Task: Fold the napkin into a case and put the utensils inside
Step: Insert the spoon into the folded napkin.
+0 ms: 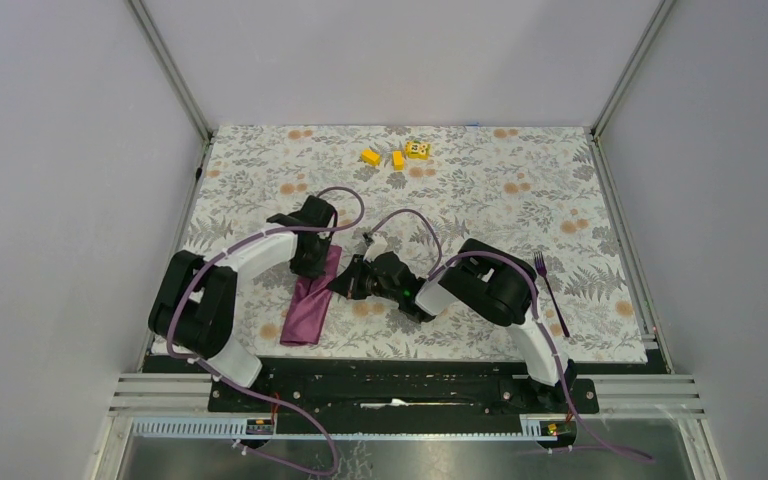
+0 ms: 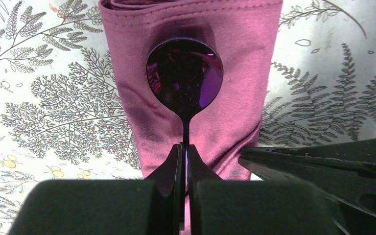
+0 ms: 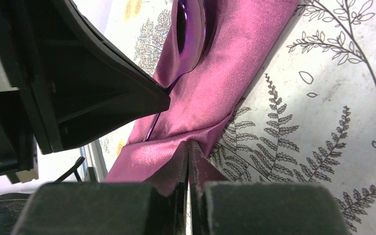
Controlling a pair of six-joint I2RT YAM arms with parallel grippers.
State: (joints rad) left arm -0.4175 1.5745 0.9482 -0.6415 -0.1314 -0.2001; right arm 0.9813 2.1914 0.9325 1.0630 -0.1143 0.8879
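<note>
Top external view: both arms reach from the near edge of the table and meet over the case.
Case: a narrow folded strip of plum cloth lying flat on the tablecloth, its long axis running near to far with a slight lean to the right.
Right gripper: comes in from the right of the case; its fingers are clenched together, pinching a folded edge of the case on its right side.
Left gripper: sits over the far half of the case, fingers pressed tight on the thin handle of the spoon.
Spoon: dark purple; the handle is caught between the left fingers and the oval bowl sits over the middle of the case's width, facing the left wrist camera. The end of its handle is inside the case, the bowl still outside the cloth, and I cannot tell whether the bowl touches it.
Gripper spacing: the right fingertips lie just beside the left fingers, at the case's right edge.
Fork: dark purple, lying flat on the tablecloth well to the right of the case, beyond the right arm, tines pointing away.
Yellow blocks: a small cluster well beyond the case, toward the far edge of the tablecloth.
</note>
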